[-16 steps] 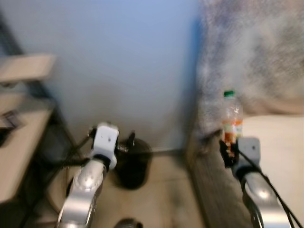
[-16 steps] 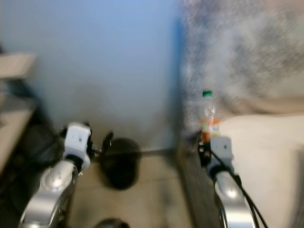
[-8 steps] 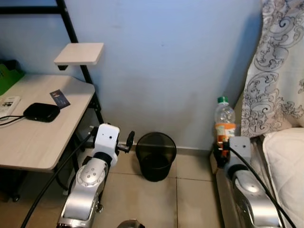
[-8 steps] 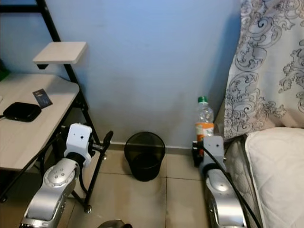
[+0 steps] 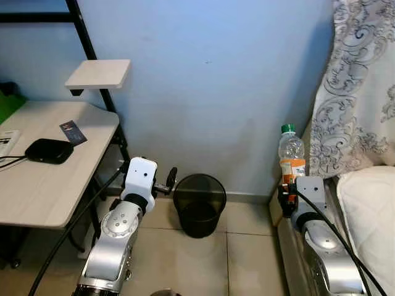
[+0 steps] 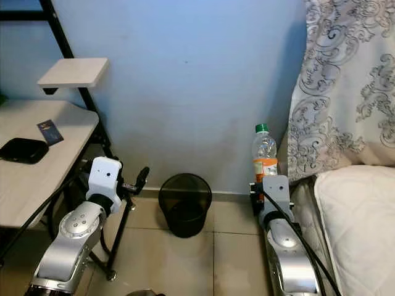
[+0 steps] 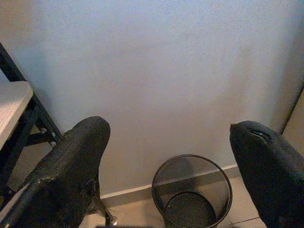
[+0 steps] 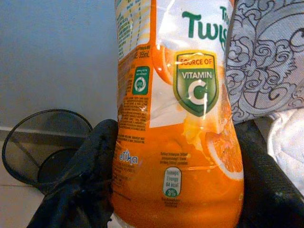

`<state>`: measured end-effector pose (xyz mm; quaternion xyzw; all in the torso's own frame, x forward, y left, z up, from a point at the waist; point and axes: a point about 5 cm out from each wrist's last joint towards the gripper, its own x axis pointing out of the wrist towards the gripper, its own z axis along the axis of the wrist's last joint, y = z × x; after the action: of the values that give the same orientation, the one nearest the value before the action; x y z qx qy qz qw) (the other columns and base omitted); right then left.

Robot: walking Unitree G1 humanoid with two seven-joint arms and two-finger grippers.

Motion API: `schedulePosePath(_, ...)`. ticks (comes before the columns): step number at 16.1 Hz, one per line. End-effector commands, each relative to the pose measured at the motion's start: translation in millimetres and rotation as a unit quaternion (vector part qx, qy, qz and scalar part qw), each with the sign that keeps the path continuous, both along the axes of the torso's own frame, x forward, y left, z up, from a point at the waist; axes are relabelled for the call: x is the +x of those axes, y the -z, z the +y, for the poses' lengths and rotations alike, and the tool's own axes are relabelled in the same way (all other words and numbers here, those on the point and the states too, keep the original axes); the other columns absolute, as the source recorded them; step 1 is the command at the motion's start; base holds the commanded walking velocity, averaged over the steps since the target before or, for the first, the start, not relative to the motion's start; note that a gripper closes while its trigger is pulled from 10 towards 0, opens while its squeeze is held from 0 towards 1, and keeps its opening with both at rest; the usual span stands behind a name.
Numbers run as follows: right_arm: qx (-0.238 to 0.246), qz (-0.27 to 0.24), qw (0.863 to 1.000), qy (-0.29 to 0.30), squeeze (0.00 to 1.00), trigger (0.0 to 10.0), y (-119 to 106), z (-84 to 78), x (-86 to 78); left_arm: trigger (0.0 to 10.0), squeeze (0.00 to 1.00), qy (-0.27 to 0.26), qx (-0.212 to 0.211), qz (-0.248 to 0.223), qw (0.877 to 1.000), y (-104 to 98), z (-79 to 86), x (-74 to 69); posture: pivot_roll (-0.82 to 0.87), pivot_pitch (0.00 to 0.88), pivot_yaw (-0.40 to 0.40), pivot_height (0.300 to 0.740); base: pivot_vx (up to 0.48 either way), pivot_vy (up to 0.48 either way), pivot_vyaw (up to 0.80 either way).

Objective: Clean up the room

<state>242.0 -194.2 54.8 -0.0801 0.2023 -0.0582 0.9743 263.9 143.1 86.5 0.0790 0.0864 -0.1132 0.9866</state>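
A clear plastic juice bottle (image 5: 291,158) with a green cap and an orange label stands upright in my right gripper (image 5: 287,196), which is shut on it. The right wrist view shows the bottle (image 8: 178,118) close up between the black fingers (image 8: 83,185). A black mesh wastebasket (image 5: 199,204) stands on the tiled floor against the blue wall, left of the bottle and lower. My left gripper (image 5: 170,182) hovers just left of the basket's rim, open with nothing between its fingers. The basket (image 7: 192,192) looks empty in the left wrist view.
A light wooden desk (image 5: 55,179) on a black frame stands at the left, holding a black device (image 5: 49,150) and a small card (image 5: 73,131). A small shelf (image 5: 99,73) juts out above it. A patterned curtain (image 5: 358,86) and a white pillow (image 5: 370,216) are at the right.
The camera has steadied from a blurred turn and shifted slightly. The right gripper still holds the bottle upright; the left gripper stays beside the basket.
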Motion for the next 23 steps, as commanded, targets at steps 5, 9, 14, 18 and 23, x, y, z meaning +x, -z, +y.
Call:
schedulePosePath(5,0.000,-0.007,1.000,0.004,0.00,10.0,-5.4,-1.9,7.5,10.0,0.00,-0.001,-0.005,0.002,1.000,-0.3,1.5,2.0,-0.02,0.000,0.024,0.740,0.318,0.000,-0.25)
schedulePosePath(9,-0.009,-0.001,1.000,0.012,0.00,10.0,-3.8,-5.0,7.6,10.0,0.00,0.000,-0.006,0.002,1.000,-0.2,1.3,2.3,-0.02,0.000,0.024,0.740,0.337,0.000,0.00)
schedulePosePath(14,-0.012,-0.001,1.000,0.004,0.00,10.0,-3.3,-2.5,7.7,10.0,0.00,0.002,-0.005,0.003,1.000,0.2,1.5,1.3,-0.02,0.000,0.023,0.740,0.337,0.000,0.00)
schedulePosePath(18,-0.016,0.001,1.000,-0.001,0.00,10.0,-2.8,-1.6,8.1,10.0,0.00,0.003,-0.006,0.005,1.000,0.6,1.7,0.9,-0.02,0.000,0.025,0.740,0.336,0.000,0.00)
schedulePosePath(23,-0.018,0.005,1.000,-0.006,0.00,10.0,-1.9,-0.7,8.0,10.0,0.00,0.005,-0.006,0.006,1.000,0.7,2.4,0.4,-0.02,0.000,0.026,0.740,0.337,0.000,0.00)
